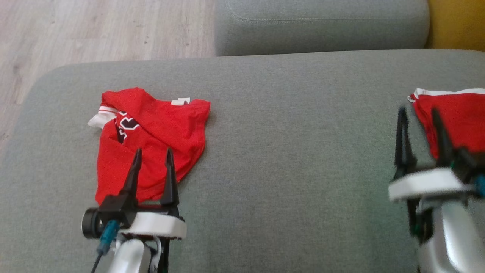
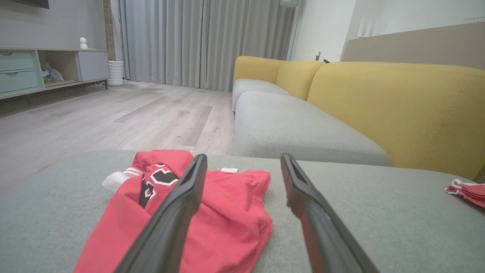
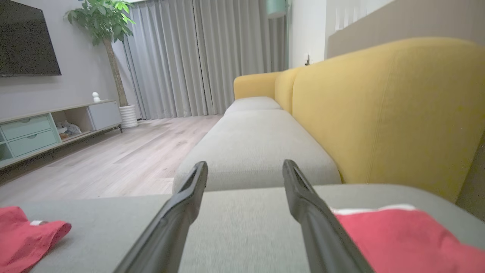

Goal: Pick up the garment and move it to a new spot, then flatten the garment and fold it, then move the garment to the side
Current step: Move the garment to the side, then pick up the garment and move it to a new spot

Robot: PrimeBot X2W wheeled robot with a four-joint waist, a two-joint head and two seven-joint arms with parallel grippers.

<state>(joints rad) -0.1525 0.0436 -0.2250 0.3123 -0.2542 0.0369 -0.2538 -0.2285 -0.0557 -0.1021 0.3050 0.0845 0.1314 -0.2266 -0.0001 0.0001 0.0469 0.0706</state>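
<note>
Your left gripper is spread wide over the shirt, your right gripper wide too beside a second shirt

Grey sofa seat with yellow backrest, wood floor, grey curtains beyond

Left gripper and right gripper point forward, jaws apart.
</note>
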